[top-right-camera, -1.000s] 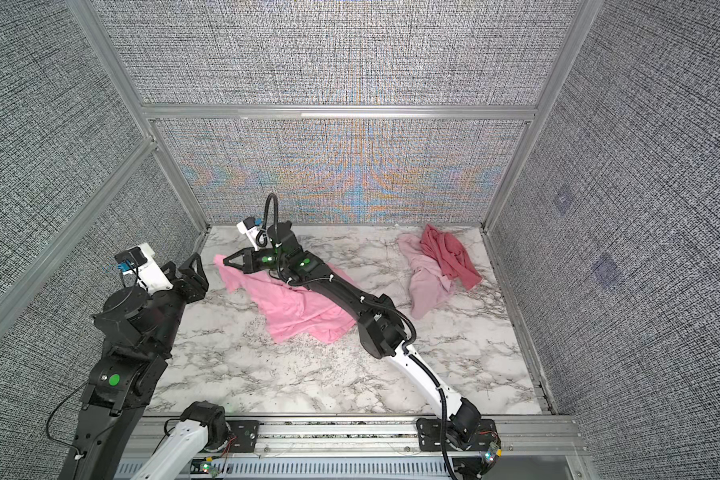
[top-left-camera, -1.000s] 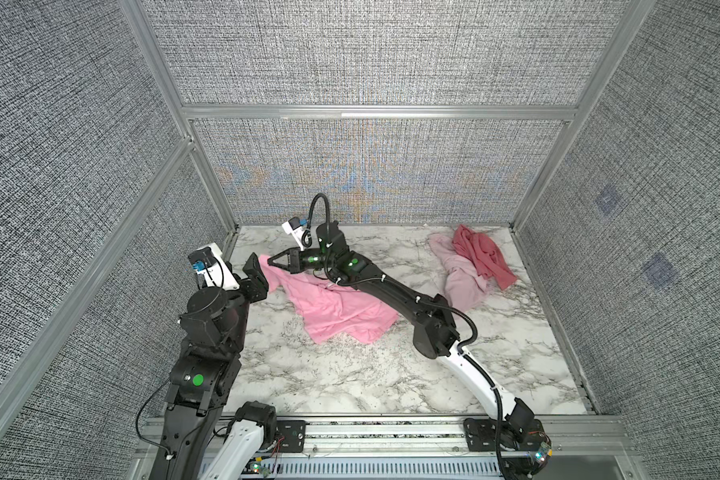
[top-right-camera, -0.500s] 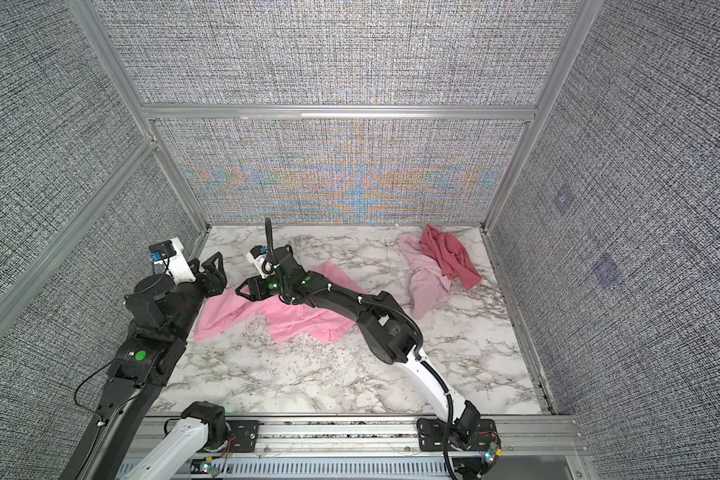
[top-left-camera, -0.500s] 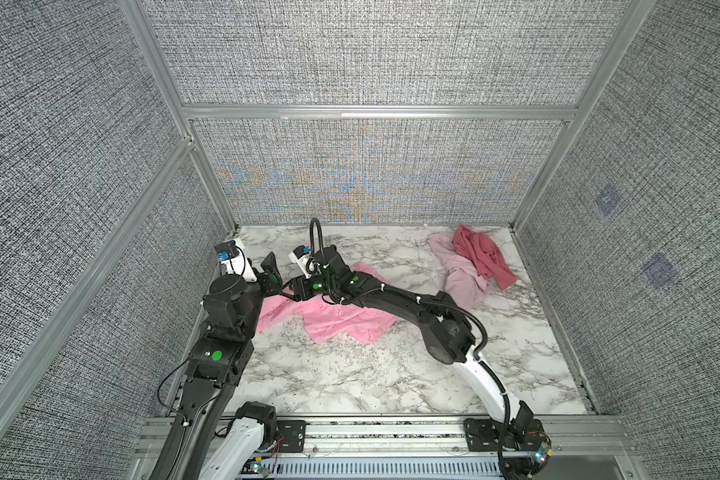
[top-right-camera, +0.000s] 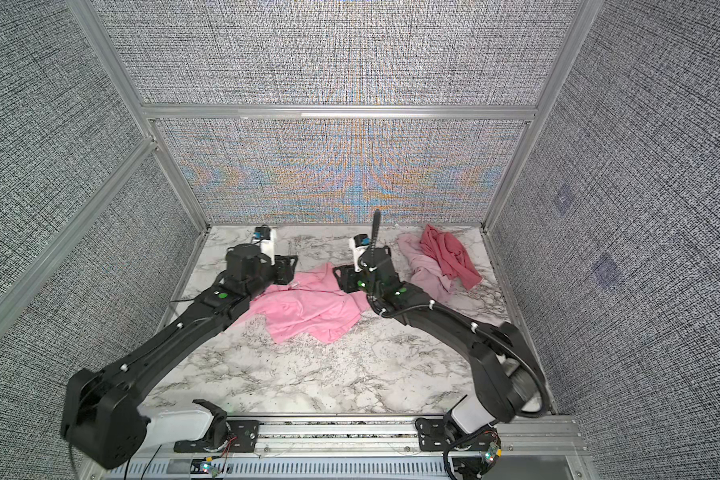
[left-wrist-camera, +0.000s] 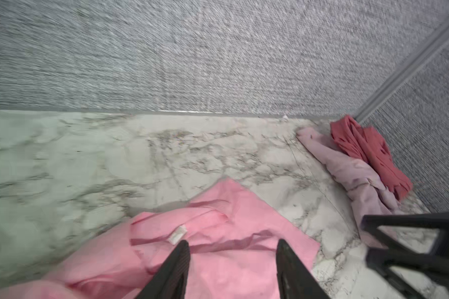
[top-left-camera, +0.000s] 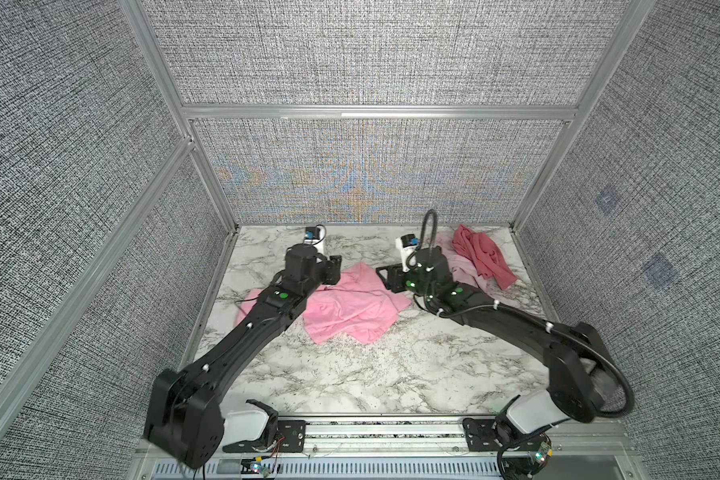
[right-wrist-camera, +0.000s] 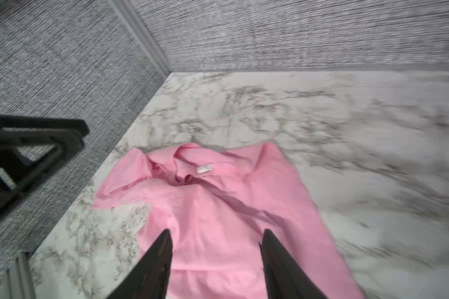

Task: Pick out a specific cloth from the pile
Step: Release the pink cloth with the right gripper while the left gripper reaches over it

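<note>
The cloth (top-left-camera: pixel 350 309), bright pink with a small white label, lies spread and creased on the marble table in both top views (top-right-camera: pixel 308 307). My left gripper (top-left-camera: pixel 333 270) hovers open over its far left part; in the left wrist view the gripper (left-wrist-camera: pixel 232 243) has pink fabric beneath and nothing between the fingers. My right gripper (top-left-camera: pixel 387 276) stands open at the cloth's far right edge, and the right wrist view shows it (right-wrist-camera: pixel 217 231) just above the cloth (right-wrist-camera: pixel 218 194). The pile (top-left-camera: pixel 474 262) sits at the back right corner.
The pile holds a rose-red cloth (top-right-camera: pixel 447 257) draped over a pale pink cloth (top-right-camera: pixel 425 272), against the right wall. Grey fabric walls with aluminium frame bars (top-left-camera: pixel 375 113) close in three sides. The two grippers face each other closely across the cloth.
The right gripper opened, let go of the pink cloth and drew back to the right. The cloth dropped onto the table. The left arm swung in from the left over the cloth.
</note>
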